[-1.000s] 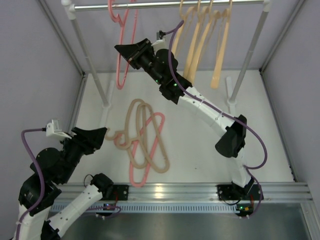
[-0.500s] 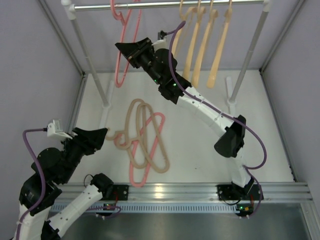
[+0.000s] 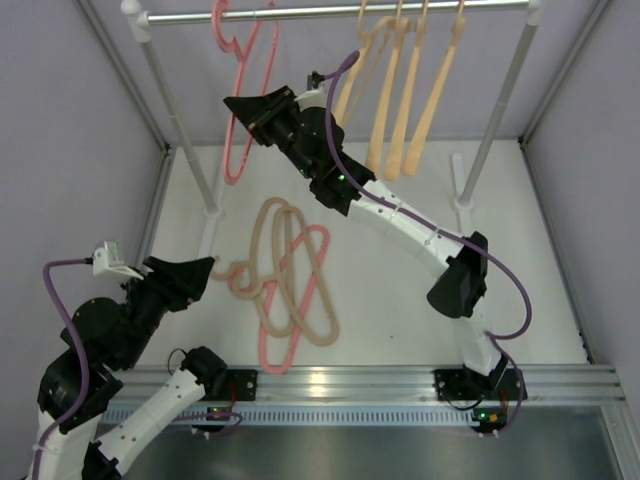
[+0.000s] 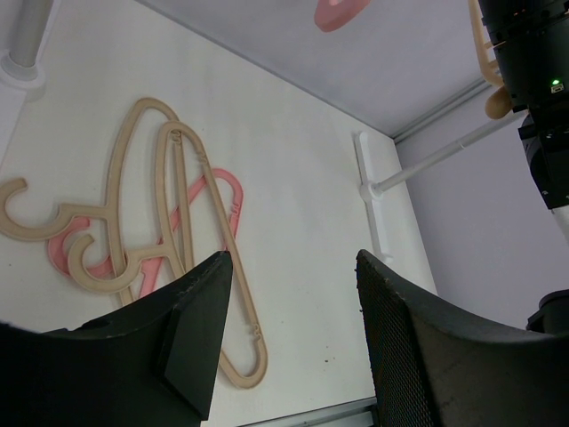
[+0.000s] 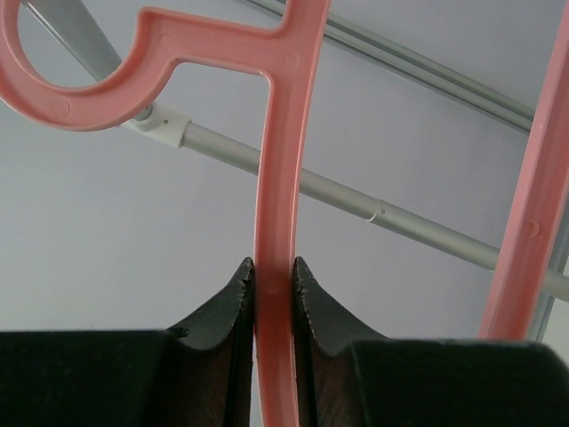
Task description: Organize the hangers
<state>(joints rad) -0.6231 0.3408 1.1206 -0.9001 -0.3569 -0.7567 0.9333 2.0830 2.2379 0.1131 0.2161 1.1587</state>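
Observation:
My right gripper [image 3: 250, 106] is shut on the stem of a pink hanger [image 3: 230, 165], held up at the grey rail [image 3: 330, 10]. In the right wrist view the jaws [image 5: 274, 267] pinch that pink hanger [image 5: 276, 160] just below its hook, which lies against the rail [image 5: 409, 222]; whether it hangs on it I cannot tell. Several peach hangers [image 3: 405, 110] hang on the rail to the right. Two beige hangers [image 3: 272, 255] and a pink one [image 3: 312, 290] lie tangled on the table. My left gripper [image 3: 205, 268] stands open and empty left of that pile [image 4: 169, 205].
The rail rests on white posts, one at the left [image 3: 180, 120] and one at the right [image 3: 500, 110], with a white foot [image 4: 369, 178] on the table. Grey walls close in on both sides. A metal bar [image 3: 400, 380] runs along the near edge.
My right gripper has barely moved the pink hanger. The peach hangers have swung slightly. The left arm has not moved.

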